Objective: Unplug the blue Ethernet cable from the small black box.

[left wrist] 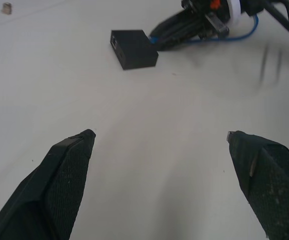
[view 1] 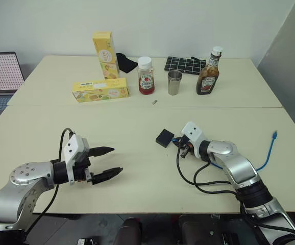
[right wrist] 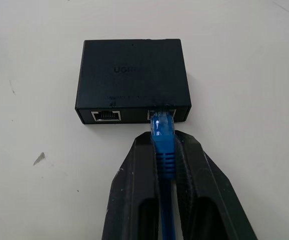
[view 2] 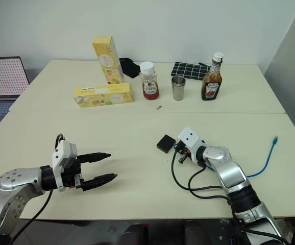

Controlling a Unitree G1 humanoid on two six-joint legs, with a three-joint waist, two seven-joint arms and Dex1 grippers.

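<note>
The right gripper clamped the blue Ethernet cable just behind its plug, still seated in the small black box. The cable ran straight back between the jaws. The left gripper stood wide, well apart.

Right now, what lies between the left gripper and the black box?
Nothing: in the left wrist view only bare table stretches from the open left gripper to the black box. The right gripper, shut on the blue cable, sits at the box's far side.
</note>
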